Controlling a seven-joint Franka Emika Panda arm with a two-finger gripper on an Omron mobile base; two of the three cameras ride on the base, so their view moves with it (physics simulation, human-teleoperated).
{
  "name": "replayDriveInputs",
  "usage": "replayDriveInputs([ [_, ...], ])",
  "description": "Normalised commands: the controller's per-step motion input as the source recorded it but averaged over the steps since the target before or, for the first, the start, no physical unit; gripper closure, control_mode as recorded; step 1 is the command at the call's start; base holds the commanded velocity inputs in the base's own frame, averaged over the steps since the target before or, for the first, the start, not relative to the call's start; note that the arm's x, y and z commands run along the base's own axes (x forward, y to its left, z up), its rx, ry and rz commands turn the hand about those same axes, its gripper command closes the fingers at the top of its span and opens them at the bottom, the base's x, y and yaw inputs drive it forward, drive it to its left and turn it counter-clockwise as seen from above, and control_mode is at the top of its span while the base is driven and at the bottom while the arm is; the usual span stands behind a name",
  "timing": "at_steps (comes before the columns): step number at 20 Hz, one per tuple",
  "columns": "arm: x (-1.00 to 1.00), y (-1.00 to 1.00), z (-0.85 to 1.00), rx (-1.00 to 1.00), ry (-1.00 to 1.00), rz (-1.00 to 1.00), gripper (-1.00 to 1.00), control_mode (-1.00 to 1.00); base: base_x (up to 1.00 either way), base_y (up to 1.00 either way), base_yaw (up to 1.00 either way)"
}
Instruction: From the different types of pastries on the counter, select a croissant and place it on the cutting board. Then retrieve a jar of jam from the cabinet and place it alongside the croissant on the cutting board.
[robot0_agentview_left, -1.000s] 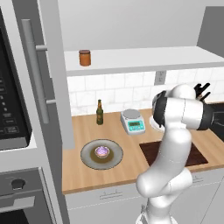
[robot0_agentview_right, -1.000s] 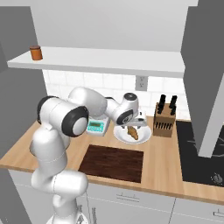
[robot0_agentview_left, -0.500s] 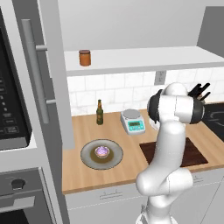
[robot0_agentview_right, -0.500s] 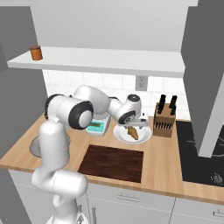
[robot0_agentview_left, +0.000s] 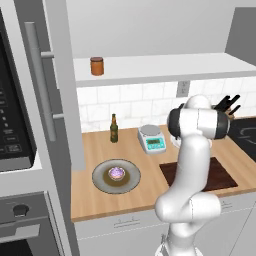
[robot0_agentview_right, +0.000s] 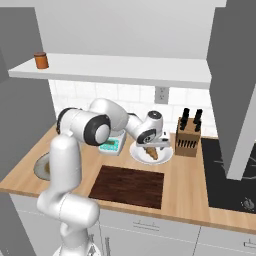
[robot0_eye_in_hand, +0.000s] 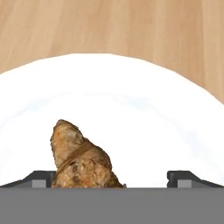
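The croissant (robot0_eye_in_hand: 81, 162), golden-tan and elongated, lies on a white plate (robot0_eye_in_hand: 131, 100) at the back of the counter (robot0_agentview_right: 185, 190). My gripper (robot0_agentview_right: 152, 146) hangs open just above it, pointing down. In the hand view the two fingertips (robot0_eye_in_hand: 41, 177) stand on either side of the croissant without touching it, the pastry nearer the left one. The dark cutting board (robot0_agentview_right: 129, 186) lies bare in front of the plate (robot0_agentview_right: 139, 154). The jar of jam (robot0_agentview_right: 41, 60) stands on the cabinet shelf (robot0_agentview_left: 160, 67), also seen as the jar (robot0_agentview_left: 97, 65) in the left base view.
A round pink-topped pastry (robot0_agentview_left: 116, 173) sits on a grey plate (robot0_agentview_left: 102, 182) at the left. A dark bottle (robot0_agentview_left: 114, 128) and a kitchen scale (robot0_agentview_left: 151, 138) stand by the back wall. A knife block (robot0_agentview_right: 188, 136) is right of the white plate, a black hob (robot0_agentview_right: 227, 175) beyond it.
The hand has sunk a little toward the plate and the croissant, and the arm's elbow has swung round. The jaws stay wide apart. Nothing on the counter moved.
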Motion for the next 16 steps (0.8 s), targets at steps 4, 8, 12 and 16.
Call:
replayDriveInputs([
  [4, 0.26, -0.06, -0.17, 0.0, 0.0, 0.0, -1.0, -1.0, 0.0, 0.0, 0.0],
  [8, 0.02, -0.03, -0.37, 0.0, 0.08, 0.0, -1.0, -1.0, 0.0, 0.0, 0.0],
  [12, -0.1, 0.0, -0.48, 0.0, 0.2, 0.0, 1.0, -1.0, 0.0, 0.0, 0.0],
  [16, -0.09, 0.0, 0.38, 0.0, 0.0, 0.02, 1.0, -1.0, 0.0, 0.0, 0.0],
])
